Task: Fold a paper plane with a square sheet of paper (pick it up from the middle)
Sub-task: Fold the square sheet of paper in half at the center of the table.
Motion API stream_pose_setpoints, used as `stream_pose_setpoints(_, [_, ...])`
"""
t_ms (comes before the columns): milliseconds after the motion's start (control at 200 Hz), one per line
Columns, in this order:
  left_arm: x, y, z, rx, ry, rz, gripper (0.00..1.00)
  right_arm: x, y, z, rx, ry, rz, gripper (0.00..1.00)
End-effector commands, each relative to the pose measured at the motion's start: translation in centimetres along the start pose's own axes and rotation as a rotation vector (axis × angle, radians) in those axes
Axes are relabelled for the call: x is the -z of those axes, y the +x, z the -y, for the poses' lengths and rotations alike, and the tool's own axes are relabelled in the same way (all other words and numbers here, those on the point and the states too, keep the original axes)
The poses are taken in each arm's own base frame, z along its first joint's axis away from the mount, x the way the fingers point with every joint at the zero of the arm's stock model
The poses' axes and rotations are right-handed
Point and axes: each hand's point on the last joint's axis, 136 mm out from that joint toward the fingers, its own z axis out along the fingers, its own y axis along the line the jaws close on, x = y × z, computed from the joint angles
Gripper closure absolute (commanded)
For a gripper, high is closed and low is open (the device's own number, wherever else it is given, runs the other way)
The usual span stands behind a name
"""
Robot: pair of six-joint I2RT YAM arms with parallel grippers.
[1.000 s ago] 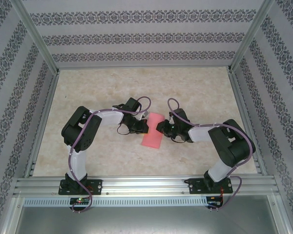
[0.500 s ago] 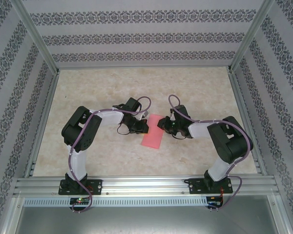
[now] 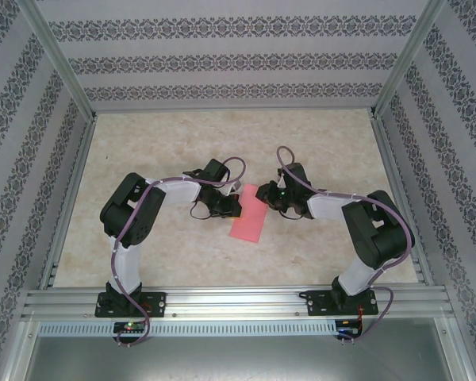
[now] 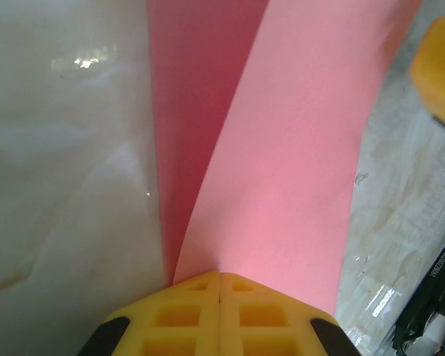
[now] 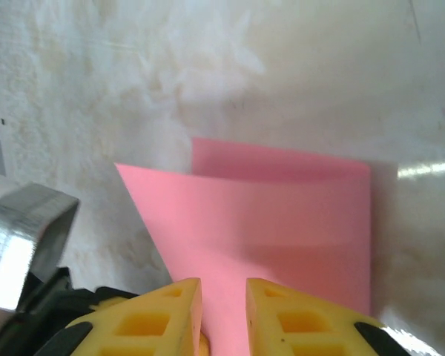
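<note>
Left wrist view, from the bottom of the frame upward: shows the left gripper (image 4: 220,285) with its yellow fingers pressed together, clamped on the near edge of the square sheet of paper (image 4: 304,148) right at a crease. Splits there into two layers, a lighter flap at the right over a darker one at the left, both running to the top edge.

Right wrist view: shows the right gripper (image 5: 222,289) at the bottom centre, jaws a narrow gap apart with pink showing between them; no telling whether the pads actually press it. Beyond the fingers, shows a slanted flap edge climbing toward the left and a straight far edge across the middle.

Looks like a fold being laid. Best to treat the left pinch as a fixed anchor, bring the flap down so its edge meets the crease squarely, then press along the line rather than drag the thin sheet.

Top external view: places the paper at centre, lying flat and slanted on the table (image 3: 317,143) between the two grippers. Leaves little room between the fingers across the sheet, so go slowly there. Offers bare surface on both sides and up toward the patterned wall (image 3: 238,63).
</note>
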Motion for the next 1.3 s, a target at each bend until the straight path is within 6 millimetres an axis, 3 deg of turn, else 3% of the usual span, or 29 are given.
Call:
stream_pose_setpoints(0, [-1.7,2.7,-3.5,0.039,-0.131,-0.087,1.0,-1.0,-0.1,1.6,-0.005,0.042,-0.014,0.76])
stream_pose_setpoints(145, [-1.7,2.8,-3.5,0.039,-0.132,-0.089,1.0,-2.0,0.9,4.5,-0.047,0.137,-0.04,0.76])
stream_pose_setpoints(220, [-1.6,2.8,-3.5,0.038,-0.134,-0.09,1.0,-2.1,1.0,4.9,-0.059,0.153,-0.048,0.76])
stream_pose_setpoints(495, [-1.6,2.9,-3.6,0.037,-0.139,-0.091,1.0,0.0,-1.9,0.3,-0.012,0.065,0.0,0.76])
stream_pose_setpoints(614, [-1.6,2.9,-3.6,0.038,-0.139,-0.09,1.0,-0.1,-2.9,0.0,-0.026,0.034,-0.003,0.76])
stream_pose_setpoints(724, [-1.5,2.8,-3.6,0.036,-0.139,-0.09,1.0,-1.0,-2.8,1.2,-0.044,0.063,-0.023,0.76])
stream_pose_setpoints(879, [-1.5,2.9,-3.5,0.036,-0.136,-0.091,1.0,-2.5,-1.5,4.5,-0.099,0.148,-0.057,0.76])
stream_pose_setpoints(969, [-1.5,2.9,-3.5,0.033,-0.138,-0.09,1.0,-2.6,-1.3,5.1,-0.114,0.17,-0.059,0.76])
stream_pose_setpoints(1299, [-1.4,2.9,-3.5,0.029,-0.14,-0.091,1.0,0.2,-5.1,-1.2,-0.036,0.056,0.004,0.75])
